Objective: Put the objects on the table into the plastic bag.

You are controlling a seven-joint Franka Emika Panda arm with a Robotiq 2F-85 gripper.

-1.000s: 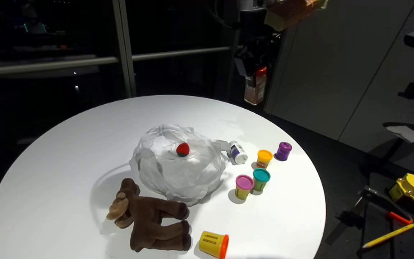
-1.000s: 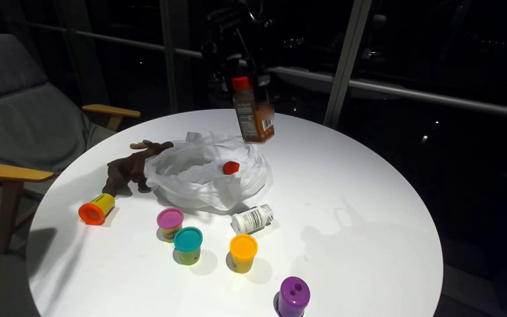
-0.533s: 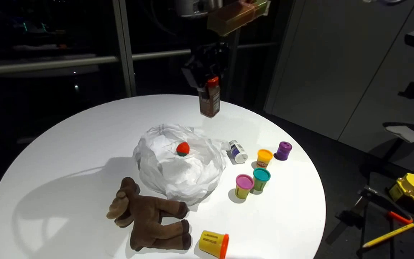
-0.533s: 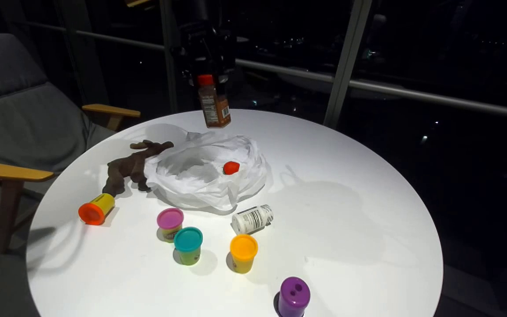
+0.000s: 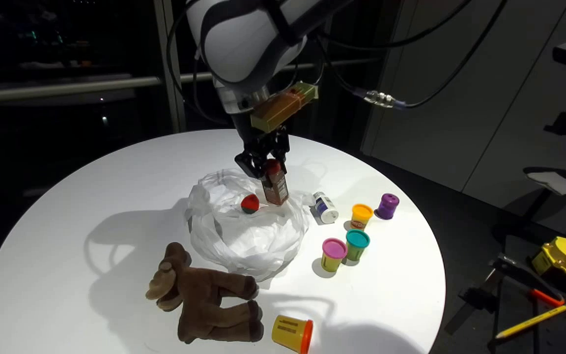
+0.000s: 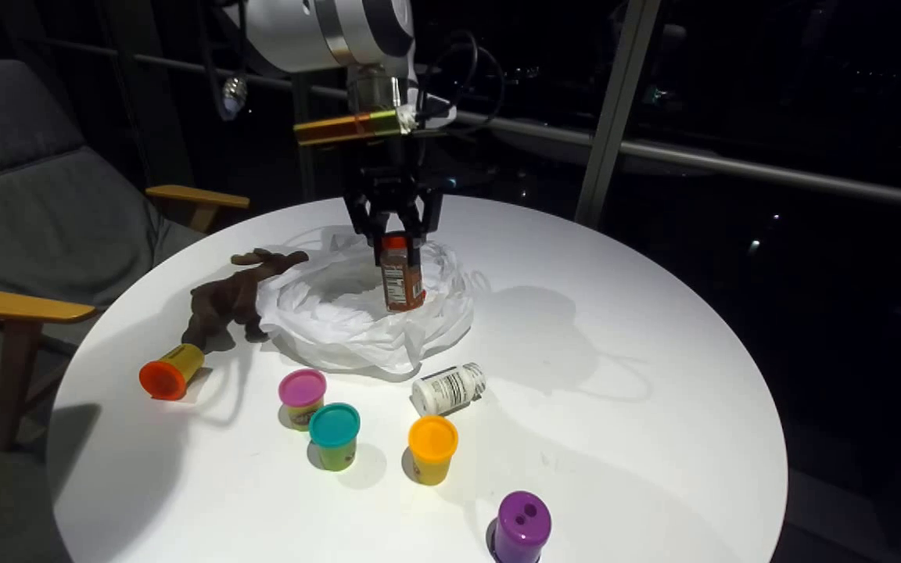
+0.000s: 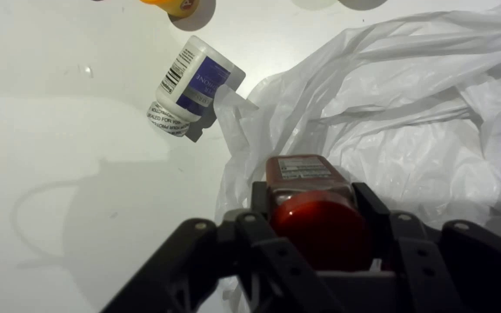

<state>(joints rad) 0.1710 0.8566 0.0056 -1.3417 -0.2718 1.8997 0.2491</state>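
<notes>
My gripper (image 7: 312, 195) is shut on a brown bottle with a red cap (image 7: 302, 169), its fingers on both sides below the cap. In both exterior views the bottle (image 5: 276, 189) hangs slightly tilted over the crinkled plastic bag (image 5: 258, 250); whether its base touches the plastic I cannot tell. A red and dark ball (image 5: 250, 203) rests on the bag beside the bottle. The brown plush toy (image 5: 207, 305) lies against the bag's near side. On the white table (image 5: 81, 196) are a white bottle (image 7: 196, 82) on its side and a tipped yellow cup (image 5: 289, 333).
Upright cups with pink (image 6: 303, 388), teal (image 6: 335, 426) and orange (image 6: 432, 439) lids stand near the bag, with a purple container (image 6: 522, 524) farther out. An orange-yellow block (image 5: 283, 106) is fixed to the arm above the gripper. A grey armchair (image 6: 20, 172) stands beside the table.
My gripper has carried the red-capped bottle from high behind the table down over the bag, and more of the arm has come into view. The objects on the table stay put.
</notes>
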